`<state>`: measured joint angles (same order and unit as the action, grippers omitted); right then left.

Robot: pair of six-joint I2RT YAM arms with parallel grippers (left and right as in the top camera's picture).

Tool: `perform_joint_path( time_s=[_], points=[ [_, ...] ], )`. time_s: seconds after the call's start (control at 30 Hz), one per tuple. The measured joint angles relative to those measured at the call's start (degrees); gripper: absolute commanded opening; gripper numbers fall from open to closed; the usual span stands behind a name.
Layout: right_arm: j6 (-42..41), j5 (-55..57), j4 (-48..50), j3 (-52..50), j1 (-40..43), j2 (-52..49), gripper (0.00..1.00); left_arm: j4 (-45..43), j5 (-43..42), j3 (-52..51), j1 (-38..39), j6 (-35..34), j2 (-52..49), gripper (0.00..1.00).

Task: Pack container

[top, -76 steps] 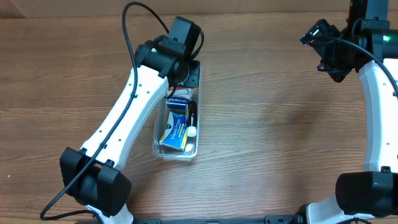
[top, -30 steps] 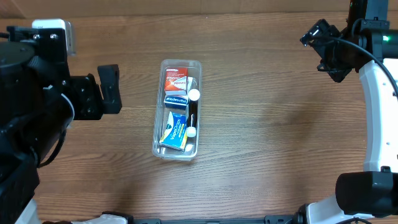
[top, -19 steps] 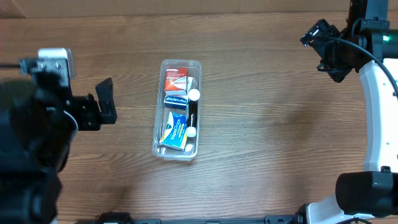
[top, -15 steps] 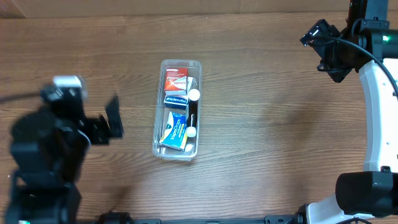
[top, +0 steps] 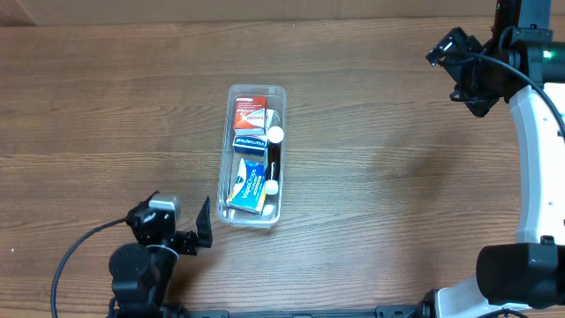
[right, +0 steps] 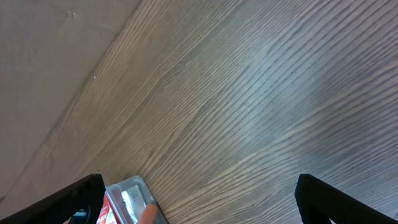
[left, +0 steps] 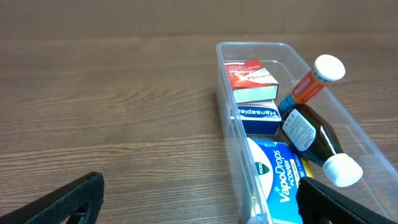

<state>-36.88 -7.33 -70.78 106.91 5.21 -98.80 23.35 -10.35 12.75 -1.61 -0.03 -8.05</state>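
The container [top: 225, 168], a clear long bin, lies mid-table. In it are a red box [top: 250, 113], a dark blue box [top: 250, 141], a blue VapoDrops box [top: 249, 187], a brown bottle [top: 273, 163] and a white-capped orange bottle [top: 274, 134]. My left gripper [top: 199, 231] hangs open near the table's front left, just short of the bin's near corner, holding nothing. In the left wrist view the gripper [left: 199, 210] faces the container [left: 229, 143] lengthwise. My right gripper [top: 455, 75] is open and empty at the far right. Its wrist view shows only the container's far corner [right: 134, 188].
Bare wooden table surrounds the bin on all sides. The left arm's base sits at the bottom left edge, and the right arm's white link [top: 534, 150] runs down the right edge. A pale wall [right: 56, 56] borders the table's far side.
The left arm has drawn back from over the bin's far end to the front left, near the bin's corner. The right arm and the bin's contents have not moved.
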Motion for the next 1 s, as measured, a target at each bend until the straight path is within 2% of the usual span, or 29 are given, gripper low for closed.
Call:
perform_joint_path(
  time_s=[0.2,0.8,0.9,1.0],
  points=[
    [0.0,0.0,0.0,0.0,0.0,0.0,1.00,-0.6,-0.2,-5.9,0.0,0.0,3.6,1.00],
    [0.6,2.5,-2.3,-0.1,0.0,0.7,1.00,-1.1,-0.2,-5.9,0.0,0.0,4.5,1.00],
    [5.7,6.1,0.4,-1.7,-0.9,5.0,1.00,-1.1,-0.2,-5.9,0.0,0.0,4.5,1.00],
    [18.7,8.2,10.2,-6.7,-5.0,17.7,1.00,-1.2,-0.2,-5.9,0.0,0.0,4.5,1.00]
  ],
)
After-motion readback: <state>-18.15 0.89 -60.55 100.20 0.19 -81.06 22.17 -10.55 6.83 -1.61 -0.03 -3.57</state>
